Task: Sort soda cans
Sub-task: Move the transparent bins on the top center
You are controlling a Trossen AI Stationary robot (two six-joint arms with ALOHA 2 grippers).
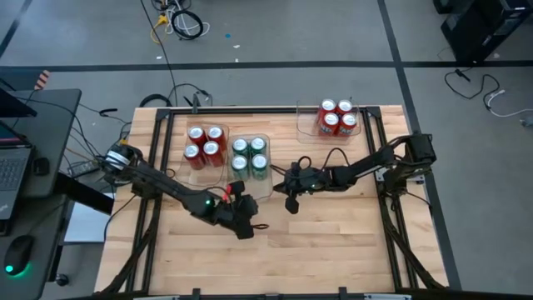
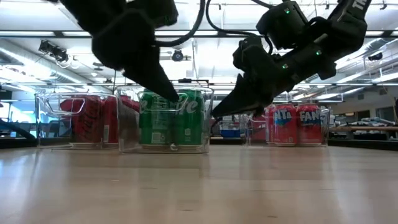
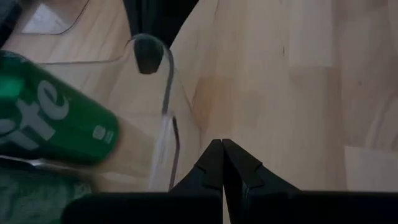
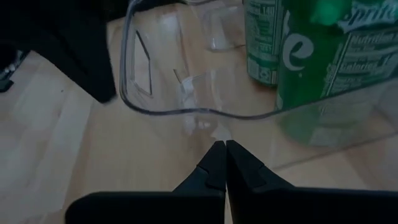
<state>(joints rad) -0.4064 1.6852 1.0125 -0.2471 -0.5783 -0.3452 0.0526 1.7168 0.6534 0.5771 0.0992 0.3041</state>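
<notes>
Currently three clear plastic rectangular bins on pale wooden table (image 1: 333, 250): left bin (image 1: 205, 164) holds four red cylindrical silver-topped cans (image 1: 204, 143); middle bin (image 1: 268, 190) four green cans (image 1: 249, 156); far-right bin (image 1: 306, 125) four red cans (image 1: 336, 117). Left gripper (image 1: 246, 225) near the middle bin's front corner, fingers pressed together, empty. Right gripper (image 1: 291, 200) beside that bin, tips likewise together, empty.

Desk (image 1: 333, 242): pale wood with a plank-grain pattern. Four green cans (image 1: 249, 157), white lettering, silver tops, in a clear bin (image 1: 269, 190). Four red cans (image 1: 205, 143), silver tops, in a second clear bin. Four more red cans (image 1: 336, 117), white-blue lettering, in a third. Both arms and each claw: black.
</notes>
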